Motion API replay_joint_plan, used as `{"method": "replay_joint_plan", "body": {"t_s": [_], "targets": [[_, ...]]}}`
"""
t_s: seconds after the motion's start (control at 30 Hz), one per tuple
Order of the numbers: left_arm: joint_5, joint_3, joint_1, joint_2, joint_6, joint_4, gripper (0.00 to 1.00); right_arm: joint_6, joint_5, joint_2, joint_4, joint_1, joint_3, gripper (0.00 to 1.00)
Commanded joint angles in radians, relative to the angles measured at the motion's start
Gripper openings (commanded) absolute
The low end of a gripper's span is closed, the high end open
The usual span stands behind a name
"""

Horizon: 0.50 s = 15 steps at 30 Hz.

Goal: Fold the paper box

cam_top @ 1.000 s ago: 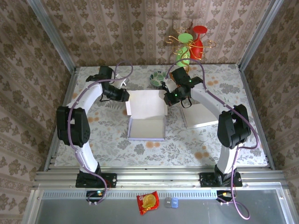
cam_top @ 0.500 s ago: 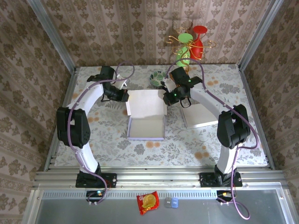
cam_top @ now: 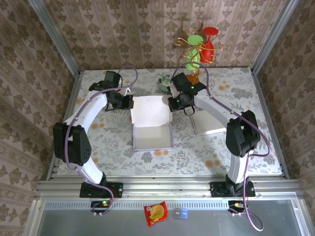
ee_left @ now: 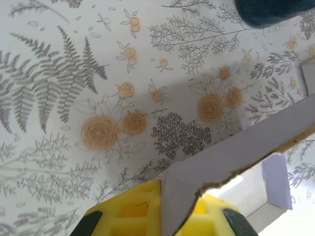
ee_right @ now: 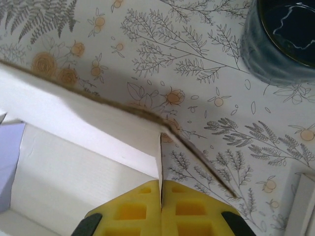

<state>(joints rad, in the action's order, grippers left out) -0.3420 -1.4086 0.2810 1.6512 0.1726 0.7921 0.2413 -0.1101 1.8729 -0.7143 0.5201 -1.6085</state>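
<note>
Paper box (cam_top: 152,136), open, lid (cam_top: 150,110) corners pinched

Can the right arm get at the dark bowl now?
Probably not yet: the right tool is shut on the box lid. The bowl sits close with nothing between, so after letting go it likely could.

I read no text, label, brand, number or sign in any view. The red packet (cam_top: 155,213) at the bottom of the top view carries a yellow graphic; any lettering on it is too small for me to resolve. The paper box (cam_top: 150,112) presents plain, unprinted faces in the top and both wrist views.
</note>
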Motion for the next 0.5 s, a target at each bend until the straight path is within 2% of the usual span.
{"method": "replay_joint_plan", "body": {"t_s": [0.0,0.17,0.33,0.47], "targets": [[0.007,0.056,0.006,-0.065,0.175,-0.085,0.0,0.155,0.121,-0.003,-0.028,0.036,-0.068,0.0],[0.064,0.104,0.005,-0.108,0.216,-0.166,0.0,0.247,0.164,0.043,0.001,0.063,-0.139,0.0],[0.084,0.113,-0.024,-0.086,0.203,-0.273,0.0,0.265,0.19,0.038,0.149,0.067,-0.129,0.0],[0.118,0.165,-0.033,-0.088,0.202,-0.44,0.0,0.257,0.19,0.04,0.296,0.066,-0.071,0.0]]}}
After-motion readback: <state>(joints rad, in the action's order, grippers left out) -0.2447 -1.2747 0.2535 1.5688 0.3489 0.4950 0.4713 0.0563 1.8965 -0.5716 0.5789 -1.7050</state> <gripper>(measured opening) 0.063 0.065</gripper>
